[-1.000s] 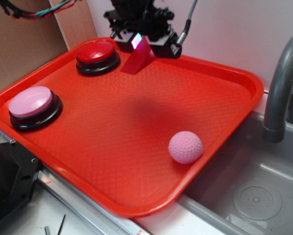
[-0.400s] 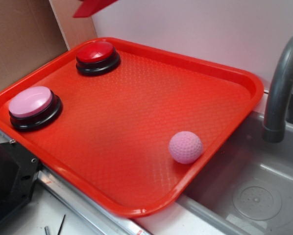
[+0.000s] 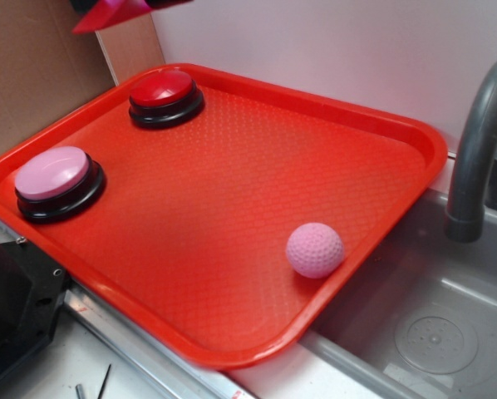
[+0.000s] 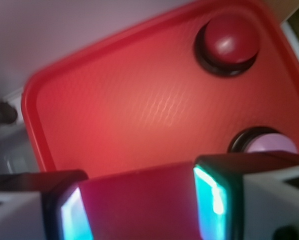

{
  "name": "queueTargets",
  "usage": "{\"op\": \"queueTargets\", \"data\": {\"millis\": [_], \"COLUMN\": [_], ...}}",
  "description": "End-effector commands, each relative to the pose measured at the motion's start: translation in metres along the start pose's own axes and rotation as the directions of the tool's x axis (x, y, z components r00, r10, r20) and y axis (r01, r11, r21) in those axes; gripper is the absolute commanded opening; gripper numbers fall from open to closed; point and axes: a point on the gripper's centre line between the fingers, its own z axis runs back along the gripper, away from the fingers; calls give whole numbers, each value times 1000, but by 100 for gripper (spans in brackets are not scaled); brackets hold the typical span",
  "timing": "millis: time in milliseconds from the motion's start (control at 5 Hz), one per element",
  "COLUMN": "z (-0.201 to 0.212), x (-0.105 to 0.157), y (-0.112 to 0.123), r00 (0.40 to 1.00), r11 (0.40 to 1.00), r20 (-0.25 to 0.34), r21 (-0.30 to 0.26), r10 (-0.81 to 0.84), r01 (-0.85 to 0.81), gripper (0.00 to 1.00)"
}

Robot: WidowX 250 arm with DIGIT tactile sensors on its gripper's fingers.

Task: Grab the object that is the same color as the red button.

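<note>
The flat red block (image 4: 142,202) fills the space between my gripper's (image 4: 143,205) two glowing pads (image 4: 212,197), which are shut on its sides, high above the tray. In the exterior view only a corner of the red block (image 3: 107,14) shows at the top left edge, and the gripper itself is almost out of frame. The red button (image 3: 165,93) sits on its black base at the tray's far left corner, below the held block. It also shows in the wrist view as the red button (image 4: 230,41) at the upper right.
A large red tray (image 3: 373,125) covers most of the surface. A pink-domed button (image 3: 56,179) stands at its left side and a pink golf ball (image 3: 315,249) near its right rim. A grey faucet (image 3: 479,141) and sink basin (image 3: 431,332) lie to the right. Cardboard (image 3: 32,66) rises behind.
My gripper has lifted the red block off the tray beside the red button and carried it up and to the left, almost out of the exterior view.
</note>
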Motion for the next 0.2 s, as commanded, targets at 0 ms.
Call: {"op": "queueTargets", "data": {"millis": [0], "z": [11], "x": [15], "y": [-18], "r00": [998], "r11": [998], "r20": [19], "r21": [29], "r10": [-57], "r01": [57], "gripper": [0]}}
